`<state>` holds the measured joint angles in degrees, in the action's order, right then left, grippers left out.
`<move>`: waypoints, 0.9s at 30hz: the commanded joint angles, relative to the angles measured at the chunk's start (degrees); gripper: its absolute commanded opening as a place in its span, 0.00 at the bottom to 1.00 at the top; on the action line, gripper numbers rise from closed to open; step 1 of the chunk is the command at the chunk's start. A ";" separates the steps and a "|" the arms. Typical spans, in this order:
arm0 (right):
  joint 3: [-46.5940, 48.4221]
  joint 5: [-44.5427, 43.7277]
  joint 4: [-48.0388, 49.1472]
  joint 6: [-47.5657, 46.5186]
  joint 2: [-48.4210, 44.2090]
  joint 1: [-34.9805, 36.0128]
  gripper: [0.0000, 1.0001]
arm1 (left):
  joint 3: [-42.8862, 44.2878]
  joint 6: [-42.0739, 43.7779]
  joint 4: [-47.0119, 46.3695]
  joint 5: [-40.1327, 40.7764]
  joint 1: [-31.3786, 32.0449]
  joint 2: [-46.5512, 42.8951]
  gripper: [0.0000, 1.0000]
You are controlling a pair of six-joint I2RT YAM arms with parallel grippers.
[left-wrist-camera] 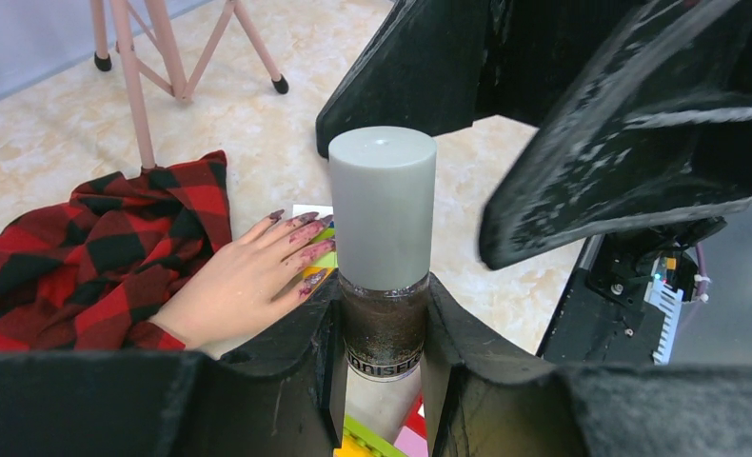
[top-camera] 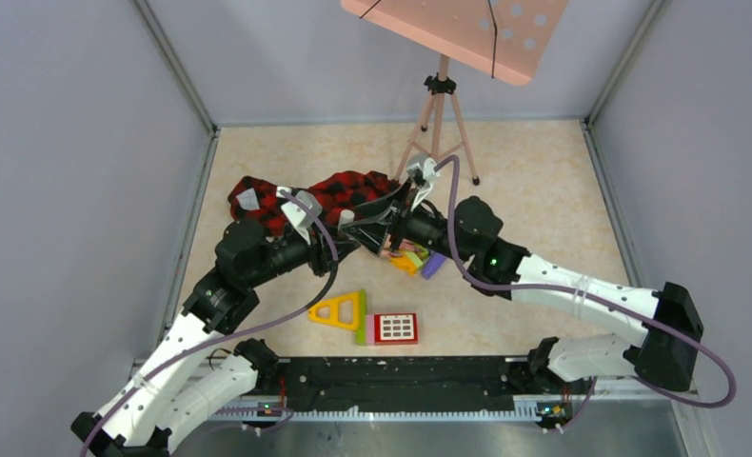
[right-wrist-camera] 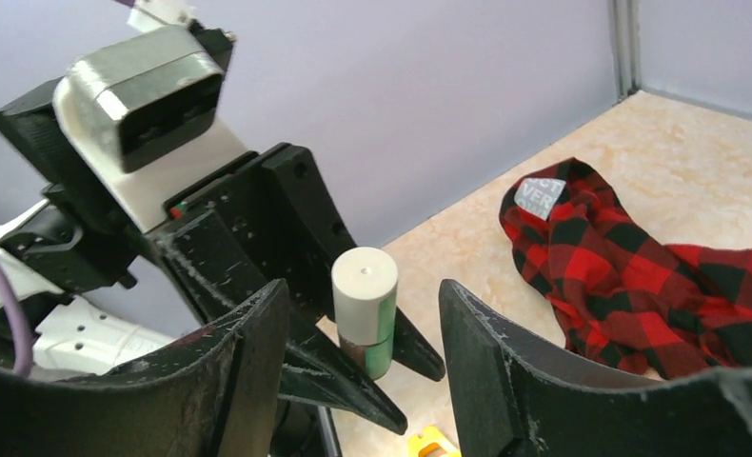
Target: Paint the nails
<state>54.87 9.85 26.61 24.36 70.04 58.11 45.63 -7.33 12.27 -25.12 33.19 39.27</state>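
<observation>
Left wrist view: the left gripper (left-wrist-camera: 384, 333) is clamped shut on the dark glass body of a small bottle (left-wrist-camera: 382, 238), which stands upright with its pale grey-green cap on. Behind and to the left, the mannequin hand (left-wrist-camera: 239, 286) lies palm down, and the nails (left-wrist-camera: 306, 233), dark purplish and smeared, point toward the bottle but lie well below it. The wrist runs into a red-and-black plaid sleeve (left-wrist-camera: 96, 257) heaped on the table (left-wrist-camera: 258, 114). The right gripper (left-wrist-camera: 403, 195) looms over the cap with its black fingers spread. Right wrist view: those fingers stand parted on either side of the cap, with a gap showing on each side, so they hold nothing; the sleeve lies further back on the right. Top external view: both arms meet near the middle of the table, beside the sleeve and a few coloured toy pieces (top-camera: 415, 259). The bottle's pale cap shows between the grippers here, and a bit of the hand shows near a yellow toy piece. More toy blocks (top-camera: 377, 324) lie nearer the bases, and a tripod (top-camera: 439, 114) stands at the far side.
</observation>
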 commanded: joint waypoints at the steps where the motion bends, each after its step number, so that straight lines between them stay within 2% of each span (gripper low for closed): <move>1: 4.00 -4.30 -1.04 1.07 1.33 1.25 0.56 | 1.48 0.53 -1.43 1.73 -0.13 -0.19 0.00; 9: 6.01 -3.46 -0.23 1.21 3.81 1.92 0.52 | 1.57 0.65 -1.16 1.68 -0.15 0.24 0.00; 12: 6.74 -2.56 -0.55 1.25 4.69 2.00 0.43 | 1.74 0.72 -0.86 1.86 -0.16 0.27 0.00; 17: 8.04 -1.14 -2.05 1.28 5.96 2.10 0.39 | 1.71 0.82 -0.77 1.80 -0.10 0.16 0.00; 20: 8.85 -0.46 -2.97 1.19 6.71 2.15 0.22 | 1.71 0.83 -0.85 1.95 -0.10 0.16 0.00; 22: 8.86 -0.21 -3.14 1.05 6.93 2.16 0.03 | 1.75 0.82 -0.82 1.74 -0.13 0.15 0.00; 23: 8.89 -0.04 -3.33 0.85 6.77 2.17 0.00 | 1.75 0.89 -0.79 1.43 -0.15 0.11 0.00; 27: 8.38 0.49 -4.17 -1.06 5.15 2.11 0.00 | 1.89 0.80 -1.23 -2.60 -0.10 0.02 0.00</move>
<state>60.47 7.64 22.50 24.75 76.36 59.24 45.63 -7.29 14.06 -23.75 33.06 39.51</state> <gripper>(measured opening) 0.192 0.338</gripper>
